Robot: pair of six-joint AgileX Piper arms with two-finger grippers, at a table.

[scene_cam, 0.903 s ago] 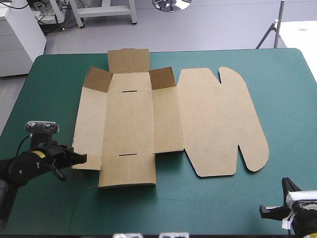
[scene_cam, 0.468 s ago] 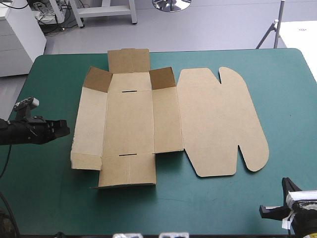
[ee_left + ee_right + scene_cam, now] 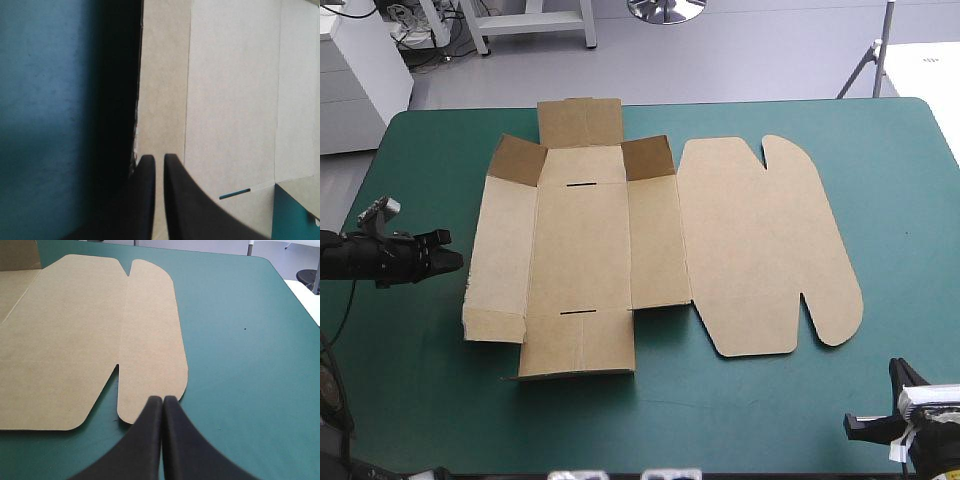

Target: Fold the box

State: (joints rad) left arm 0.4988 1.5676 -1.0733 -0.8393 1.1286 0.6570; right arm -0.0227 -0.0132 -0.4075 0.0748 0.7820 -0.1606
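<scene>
The brown box (image 3: 620,240) lies as a flat cut sheet on the teal-green cover (image 3: 910,220). Its two far corner flaps (image 3: 520,158) stand slightly raised, and its rounded lid panel (image 3: 760,245) is spread flat to the right. My left gripper (image 3: 456,262) hovers just off the sheet's left edge, pointing at it. In the left wrist view the left gripper (image 3: 159,159) has only a thin slit between its fingers, nothing is held, and the box (image 3: 230,100) lies ahead. My right gripper (image 3: 860,426) rests shut at the near right corner. In the right wrist view the right gripper (image 3: 162,399) points at the lid's ear (image 3: 150,340).
Bare teal-green cover (image 3: 240,365) stretches to the right of the lid and along the near edge (image 3: 720,420). A narrow strip of cover lies between the box and the table's left edge (image 3: 410,200).
My left gripper drew back from the box's near-left flap, swung out to the left and farther up the table, and now sits by the left edge. The right arm stayed still.
</scene>
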